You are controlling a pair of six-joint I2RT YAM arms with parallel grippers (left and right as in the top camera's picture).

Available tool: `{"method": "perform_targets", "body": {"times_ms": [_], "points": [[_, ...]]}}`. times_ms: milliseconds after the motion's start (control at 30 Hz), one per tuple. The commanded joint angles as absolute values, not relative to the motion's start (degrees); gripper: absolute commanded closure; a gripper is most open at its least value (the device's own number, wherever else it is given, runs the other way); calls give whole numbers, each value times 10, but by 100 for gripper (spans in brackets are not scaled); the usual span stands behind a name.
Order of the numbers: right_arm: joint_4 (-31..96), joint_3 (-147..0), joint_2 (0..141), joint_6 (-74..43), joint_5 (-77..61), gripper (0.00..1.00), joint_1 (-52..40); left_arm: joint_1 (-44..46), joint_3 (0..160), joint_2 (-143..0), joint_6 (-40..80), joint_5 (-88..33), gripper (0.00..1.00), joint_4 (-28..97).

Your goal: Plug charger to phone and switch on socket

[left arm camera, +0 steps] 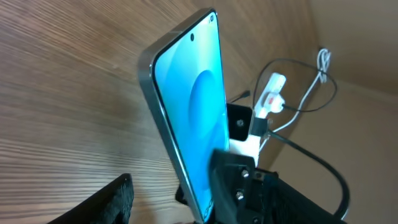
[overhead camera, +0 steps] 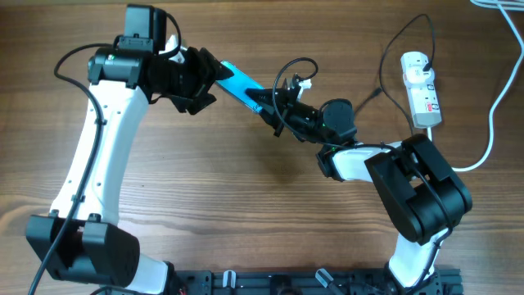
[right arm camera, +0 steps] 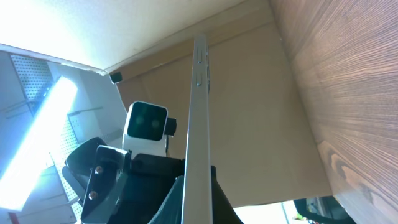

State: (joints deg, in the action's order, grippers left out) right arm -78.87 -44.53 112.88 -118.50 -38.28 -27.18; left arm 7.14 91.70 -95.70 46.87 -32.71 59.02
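Black right gripper [overhead camera: 282, 111], grip closed, sits at lower-right end of phone [overhead camera: 240, 85]; phone's long axis runs up-left, frame top-ctr, to left gripper [overhead camera: 199, 80] closing on it. Charger [left arm camera: 314, 157] loops nr socket; socket [overhead camera: 421, 88] far upper right.

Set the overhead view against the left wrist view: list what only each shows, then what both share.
Only the overhead: both arms whole, and the socket shown plainly with its red marks.

Only the left wrist: the phone close up, with its turquoise screen, the camera hole near the top and the metal side edge.

Both: the phone held off the table at the right pincer, the thin black charger looping beyond it, and the wood grain.
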Motion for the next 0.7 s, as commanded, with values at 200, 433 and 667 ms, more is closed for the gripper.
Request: {"method": "perform_targets", "body": {"times_ms": [200, 433, 667], "points": [[-804, -461, 1126, -1187, -373, 96, -272, 92, 827, -964, 489, -340, 60, 457], [-804, -461, 1126, -1187, -371, 96, -272, 97, 823, -964, 489, -326, 68, 420], [-804, -461, 1126, -1187, -368, 96, -272, 119, 813, -964, 489, -303, 69, 396]]}}
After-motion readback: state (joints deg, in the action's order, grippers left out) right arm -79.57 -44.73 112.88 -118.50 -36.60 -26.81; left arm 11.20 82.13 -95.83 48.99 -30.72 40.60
